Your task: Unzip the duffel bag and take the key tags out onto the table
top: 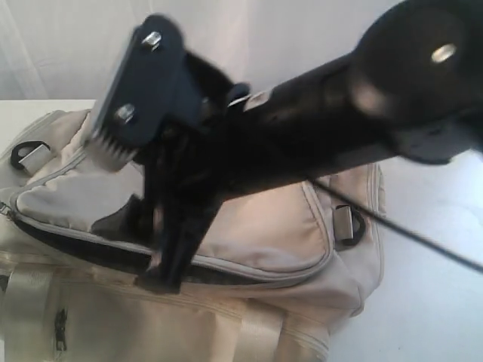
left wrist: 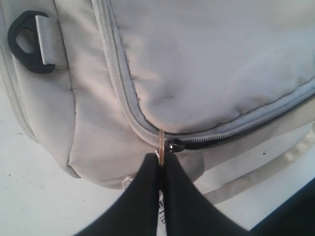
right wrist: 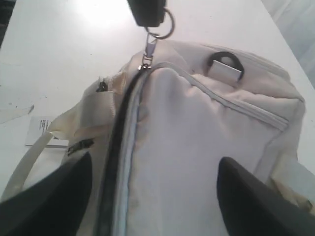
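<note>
The cream duffel bag [top: 264, 226] lies on the white table [top: 430, 302]. A dark gap [right wrist: 117, 147] shows where its grey zipper stands partly open. At the bag's end, my left gripper [left wrist: 161, 160] is shut on the metal zipper pull [left wrist: 161, 140]. The right wrist view shows that same gripper [right wrist: 147, 12] holding the pull ring [right wrist: 165, 27]. My right gripper [right wrist: 155, 196] hangs open over the bag's top panel, its fingers [right wrist: 59, 196] far apart and straddling the zipper line with nothing between them. It comes down at the zipper gap [top: 162, 271] in the exterior view. The key tags are hidden.
Black D-rings [right wrist: 224, 59] [left wrist: 24, 42] sit on webbing tabs at the bag's ends. A pale strap [right wrist: 29, 157] and a printed paper label [right wrist: 42, 130] lie on the table beside the bag. The right arm [top: 339, 113] and its cable [top: 423, 237] cross above the bag.
</note>
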Action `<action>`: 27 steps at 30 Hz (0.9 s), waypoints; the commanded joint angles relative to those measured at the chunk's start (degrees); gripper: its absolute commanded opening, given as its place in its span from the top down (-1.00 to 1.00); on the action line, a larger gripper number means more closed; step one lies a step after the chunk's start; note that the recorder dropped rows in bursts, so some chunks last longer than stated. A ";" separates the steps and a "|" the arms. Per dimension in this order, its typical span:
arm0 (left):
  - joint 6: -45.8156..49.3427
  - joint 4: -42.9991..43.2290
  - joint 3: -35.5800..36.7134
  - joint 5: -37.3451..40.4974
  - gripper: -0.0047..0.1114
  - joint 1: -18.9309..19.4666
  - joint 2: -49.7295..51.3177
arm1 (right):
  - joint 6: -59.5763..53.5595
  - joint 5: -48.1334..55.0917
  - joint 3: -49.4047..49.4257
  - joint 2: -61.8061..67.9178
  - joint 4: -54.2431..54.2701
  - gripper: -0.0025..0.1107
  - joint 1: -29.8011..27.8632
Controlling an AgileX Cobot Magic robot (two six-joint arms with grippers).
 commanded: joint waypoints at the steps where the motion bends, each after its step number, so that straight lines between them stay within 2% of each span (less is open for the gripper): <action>1: -0.02 -3.38 -0.26 0.22 0.92 0.22 -0.62 | -1.03 -10.03 -0.04 6.56 -2.57 -0.23 6.57; 6: 0.13 -3.70 -0.26 0.38 0.92 0.22 -0.62 | -2.37 -18.33 -0.15 11.06 -3.31 -0.23 10.88; 10: 0.13 -3.70 -0.26 0.38 0.92 0.22 -0.62 | -2.37 -19.92 -0.15 12.26 -3.31 -0.22 12.87; 13: 0.13 -3.46 -0.26 0.48 0.92 0.22 -0.62 | -2.42 -23.15 -0.15 12.90 -3.43 -0.14 13.61; 19: -3.03 0.82 -0.26 2.24 0.92 0.22 -0.70 | -2.42 -24.43 -0.15 14.47 -3.43 0.25 13.61; 26: -3.46 3.14 -0.26 -1.40 0.92 0.22 -0.70 | -1.89 -20.91 -0.15 14.29 -3.20 0.95 13.61; 27: -3.72 3.55 -0.26 -2.09 0.92 0.22 -0.70 | -1.35 -20.00 -0.15 14.29 -3.20 0.96 13.61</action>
